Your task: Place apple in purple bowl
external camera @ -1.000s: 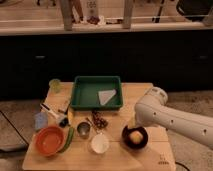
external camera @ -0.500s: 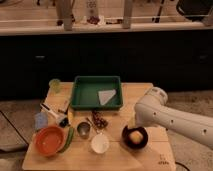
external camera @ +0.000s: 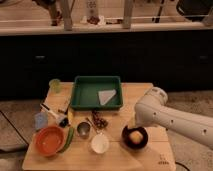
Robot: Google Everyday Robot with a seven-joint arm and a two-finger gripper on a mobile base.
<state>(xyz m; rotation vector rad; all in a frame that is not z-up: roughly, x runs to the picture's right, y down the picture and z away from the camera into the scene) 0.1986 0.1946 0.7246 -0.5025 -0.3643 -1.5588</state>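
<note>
The apple point(external camera: 135, 136), small and yellow-orange, lies inside the purple bowl point(external camera: 135, 138), a very dark round bowl on the right part of the wooden table point(external camera: 80, 159). My white arm point(external camera: 175, 120) comes in from the right and bends down over the bowl. My gripper point(external camera: 133, 125) sits just above the bowl's far rim, close over the apple, mostly hidden behind the arm's white casing.
A green tray point(external camera: 96, 92) with a white cloth stands at the back. A white bowl point(external camera: 100, 144), a metal cup point(external camera: 83, 129), an orange bowl point(external camera: 49, 140) with a green vegetable point(external camera: 68, 140), a green cup point(external camera: 55, 85) and small utensils lie on the left.
</note>
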